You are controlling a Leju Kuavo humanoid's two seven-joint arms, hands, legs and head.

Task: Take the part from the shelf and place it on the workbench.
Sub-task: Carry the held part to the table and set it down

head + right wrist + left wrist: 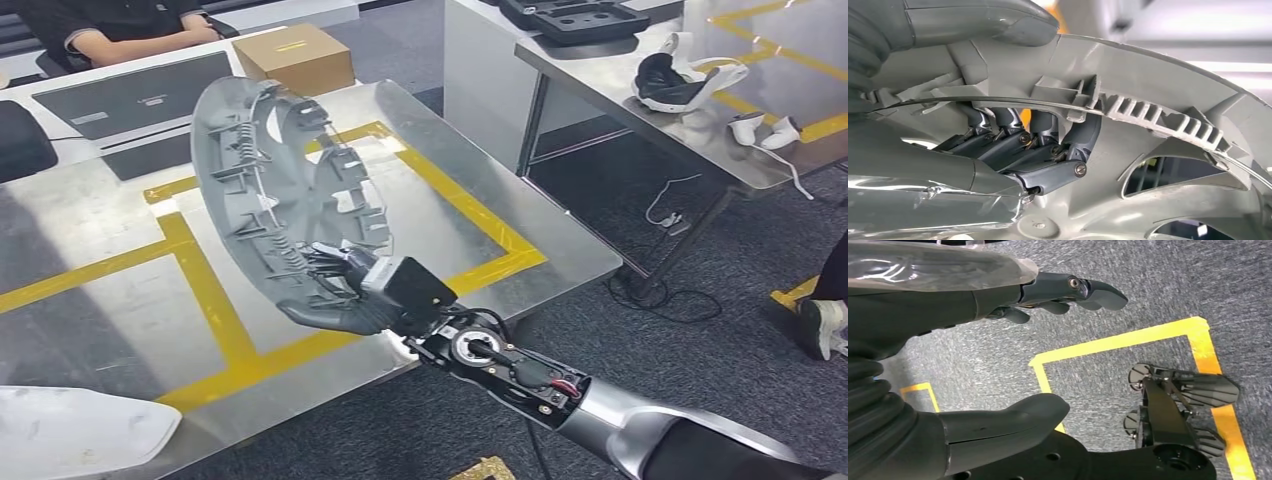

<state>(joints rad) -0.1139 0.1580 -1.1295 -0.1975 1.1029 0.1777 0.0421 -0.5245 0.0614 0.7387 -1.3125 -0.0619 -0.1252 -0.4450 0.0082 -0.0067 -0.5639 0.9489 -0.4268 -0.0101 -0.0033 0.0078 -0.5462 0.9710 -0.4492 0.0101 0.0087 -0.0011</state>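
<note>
The part is a large grey plastic wheel cover (262, 190) with ribs and clips on its inner face. My right hand (345, 288) grips its lower rim and holds it tilted up on edge above the steel workbench (100, 300). Close up in the right wrist view, dark fingers (1043, 150) hook through the grey wheel cover (1168, 135) and the thumb (998, 20) presses on its rim. My left hand (1013, 340) hangs over grey carpet, fingers apart, holding nothing.
Yellow tape lines (205, 290) mark boxes on the workbench. A cardboard box (296, 56) and a dark laptop (130, 95) lie at its far side, where a person (110, 25) sits. A white part (70, 430) lies near left. A second table (700, 90) stands right, holding white controllers.
</note>
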